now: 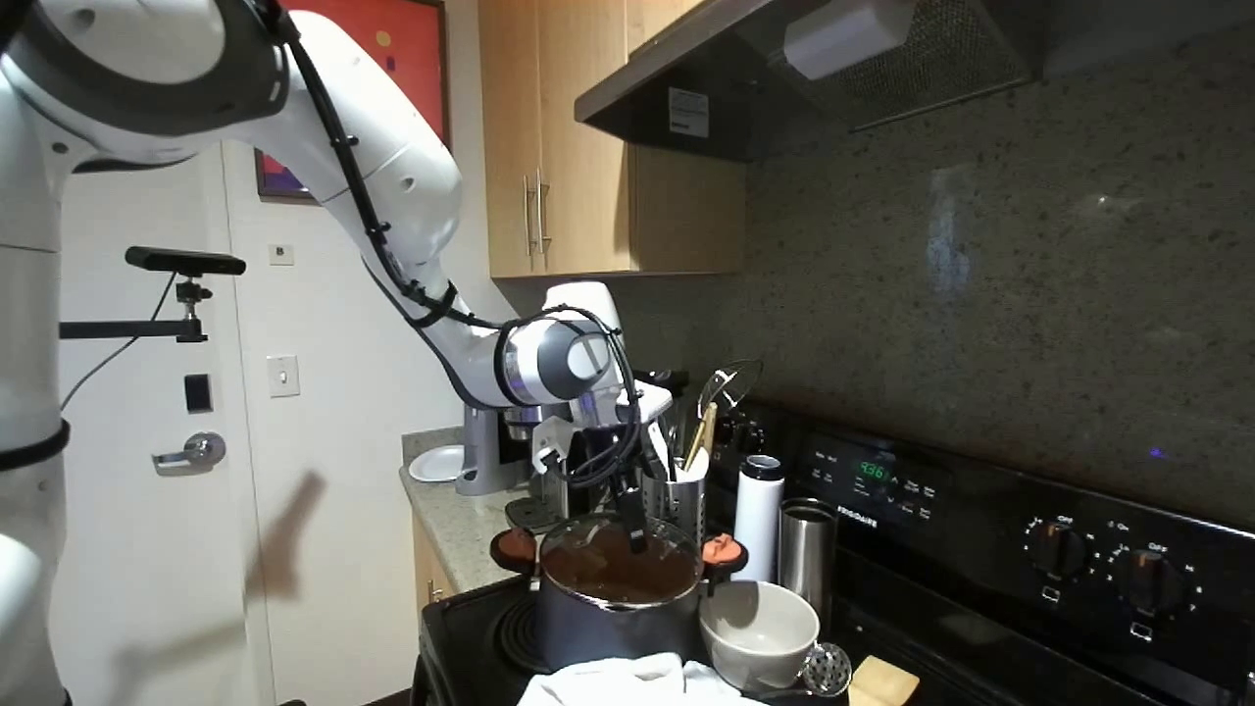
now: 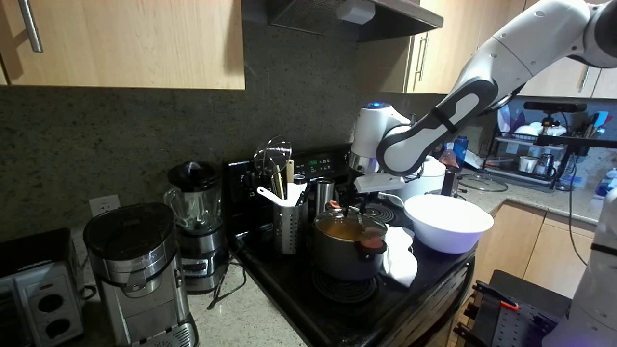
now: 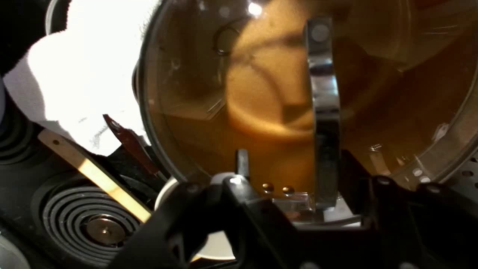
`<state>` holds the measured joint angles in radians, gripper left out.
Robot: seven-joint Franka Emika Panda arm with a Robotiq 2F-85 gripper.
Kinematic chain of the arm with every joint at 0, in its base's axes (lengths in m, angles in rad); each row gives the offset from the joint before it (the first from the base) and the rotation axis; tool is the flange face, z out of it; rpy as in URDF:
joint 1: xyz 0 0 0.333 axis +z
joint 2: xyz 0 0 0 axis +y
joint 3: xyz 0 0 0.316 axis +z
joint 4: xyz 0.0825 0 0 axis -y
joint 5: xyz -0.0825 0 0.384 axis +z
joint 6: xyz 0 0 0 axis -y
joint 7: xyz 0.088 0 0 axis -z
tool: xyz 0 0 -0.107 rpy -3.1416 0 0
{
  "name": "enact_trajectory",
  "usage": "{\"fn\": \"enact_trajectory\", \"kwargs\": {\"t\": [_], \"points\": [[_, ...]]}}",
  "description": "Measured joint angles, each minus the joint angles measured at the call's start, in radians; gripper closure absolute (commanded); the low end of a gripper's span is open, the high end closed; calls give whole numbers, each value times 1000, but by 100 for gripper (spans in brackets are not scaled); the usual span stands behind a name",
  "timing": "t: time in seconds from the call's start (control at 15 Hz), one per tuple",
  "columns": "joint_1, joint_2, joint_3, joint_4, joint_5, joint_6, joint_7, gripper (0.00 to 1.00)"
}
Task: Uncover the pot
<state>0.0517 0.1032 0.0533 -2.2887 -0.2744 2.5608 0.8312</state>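
Note:
The dark pot (image 1: 618,632) stands on the stove, and it also shows in an exterior view (image 2: 337,260). Its glass lid (image 3: 186,112) lies on top, and the orange-brown inside shows through the glass. A metal strap handle (image 3: 324,93) arches over the lid. My gripper (image 3: 293,154) is open and points down over the lid; its fingers stand on either side of the handle, which is much closer to the right-hand finger in the wrist view. In both exterior views the gripper (image 1: 635,534) (image 2: 354,211) is low at the lid; contact cannot be told there.
A pale bowl (image 1: 760,637), steel canister (image 1: 807,559), white bottle (image 1: 759,515) and steel utensil holder (image 2: 286,229) stand close around the pot. A white cloth (image 2: 400,260) and large white bowl (image 2: 448,224) are beside it. The range hood (image 1: 726,88) hangs above.

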Motion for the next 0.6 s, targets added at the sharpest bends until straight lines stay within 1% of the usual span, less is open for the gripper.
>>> {"fn": "enact_trajectory", "kwargs": {"t": [0.07,0.2,0.27,0.33,0.47,0.6], "points": [[4,1,0,3,0,0,6,78],[15,1,-1,14,0,0,21,92],[22,1,-1,22,7,-1,21,95],[27,1,0,30,17,-10,21,97],[36,1,0,44,31,-35,19,93],[42,4,1,56,37,-60,19,93]]}}
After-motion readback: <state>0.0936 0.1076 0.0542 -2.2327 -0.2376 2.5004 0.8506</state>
